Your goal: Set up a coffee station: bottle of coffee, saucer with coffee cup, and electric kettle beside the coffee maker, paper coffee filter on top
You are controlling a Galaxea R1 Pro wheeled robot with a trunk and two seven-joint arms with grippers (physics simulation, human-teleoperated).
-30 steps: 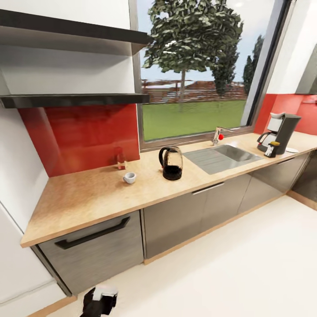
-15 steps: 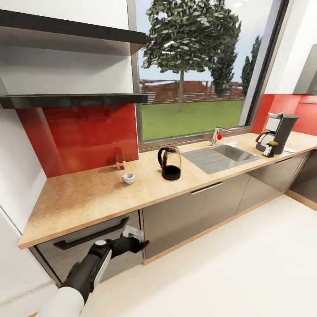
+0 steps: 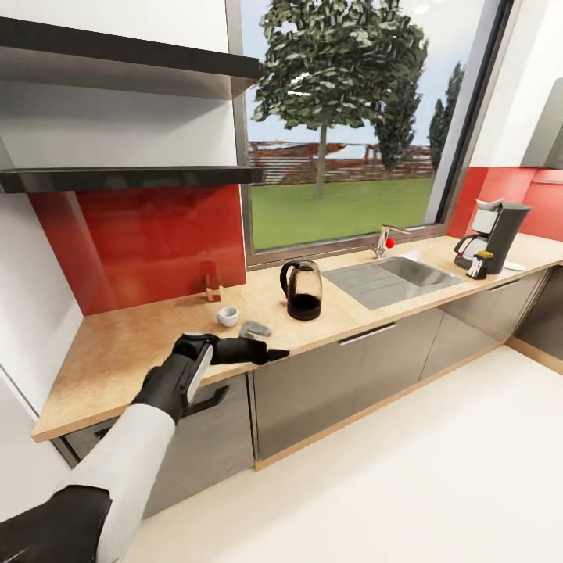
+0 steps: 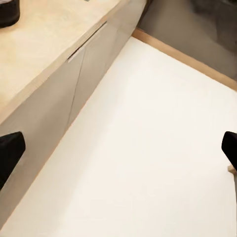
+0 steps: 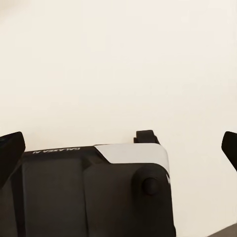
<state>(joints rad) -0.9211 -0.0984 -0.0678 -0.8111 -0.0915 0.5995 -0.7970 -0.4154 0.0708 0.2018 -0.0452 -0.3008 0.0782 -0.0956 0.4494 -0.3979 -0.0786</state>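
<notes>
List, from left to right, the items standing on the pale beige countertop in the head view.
Small reddish glass jar by the backsplash → tiny white coffee cup → clear glass electric kettle with black handle → steel sink → tall dark grey coffee maker.

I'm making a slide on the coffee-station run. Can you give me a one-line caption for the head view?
Left gripper raised over the kitchen countertop near the coffee cup and electric kettle; coffee maker at far end.

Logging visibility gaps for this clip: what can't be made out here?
- Saucer: head view, a white sliver just right of the coffee maker.
- Bottle of coffee: head view, too small for detail.
- Electric kettle: left wrist view, cut by the edge.
- Left gripper: head view, jaws unclear; wrist view shows fingertips apart.
</notes>
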